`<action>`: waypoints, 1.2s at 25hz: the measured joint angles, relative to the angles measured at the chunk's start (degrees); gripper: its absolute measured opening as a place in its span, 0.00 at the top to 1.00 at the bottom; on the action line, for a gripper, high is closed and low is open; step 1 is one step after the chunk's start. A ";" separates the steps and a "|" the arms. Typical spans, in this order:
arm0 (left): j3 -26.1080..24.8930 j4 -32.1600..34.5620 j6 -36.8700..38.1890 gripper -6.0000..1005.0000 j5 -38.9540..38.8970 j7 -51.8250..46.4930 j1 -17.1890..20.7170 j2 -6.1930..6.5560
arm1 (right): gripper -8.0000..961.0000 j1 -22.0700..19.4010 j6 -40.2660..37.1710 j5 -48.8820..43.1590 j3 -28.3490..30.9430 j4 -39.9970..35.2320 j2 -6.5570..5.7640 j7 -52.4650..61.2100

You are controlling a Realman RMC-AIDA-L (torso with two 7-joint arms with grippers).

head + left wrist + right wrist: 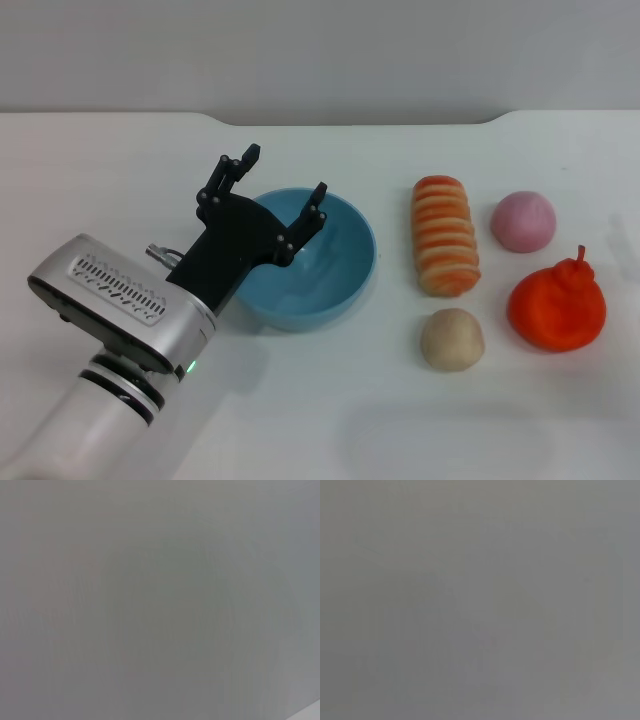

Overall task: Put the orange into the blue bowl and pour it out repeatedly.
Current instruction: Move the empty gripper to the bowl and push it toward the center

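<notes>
A white table (300,430) filled most of the head view, its far edge meeting a plain grey wall (320,50). Soft, even light cast faint shadows.

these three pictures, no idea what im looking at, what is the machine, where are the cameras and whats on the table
The top picture comes from a camera on a two-armed robot's head, looking down at a white table. The silver and black arm is its left one; the left claw is open, holds nothing, and hangs over the left rim of the blue bowl. To the right lie a striped roll, a pink ball, a tan ball and the orange. The two wrist camera pictures show only grey.
</notes>
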 joint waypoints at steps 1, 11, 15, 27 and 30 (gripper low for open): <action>-0.02 0.03 0.02 0.19 0.00 -0.10 0.01 0.00 | 0.17 0.05 -0.01 -0.02 -0.06 -0.04 -0.01 0.00; -0.85 0.67 1.89 0.19 -0.11 -0.01 -0.69 -0.05 | 0.17 0.17 -0.02 -0.10 -0.12 -0.14 -0.05 0.47; -5.76 8.03 7.05 0.19 -0.68 -0.88 -0.33 1.00 | 0.17 0.15 0.00 0.09 -0.03 -0.11 -0.06 0.52; -35.24 35.39 61.78 0.20 8.31 0.94 -0.74 4.26 | 0.17 0.20 0.10 0.11 0.00 -0.23 -0.11 0.56; -47.82 43.01 83.10 0.20 9.00 7.82 -1.44 2.82 | 0.17 0.32 0.05 0.14 0.13 -0.37 -0.19 0.58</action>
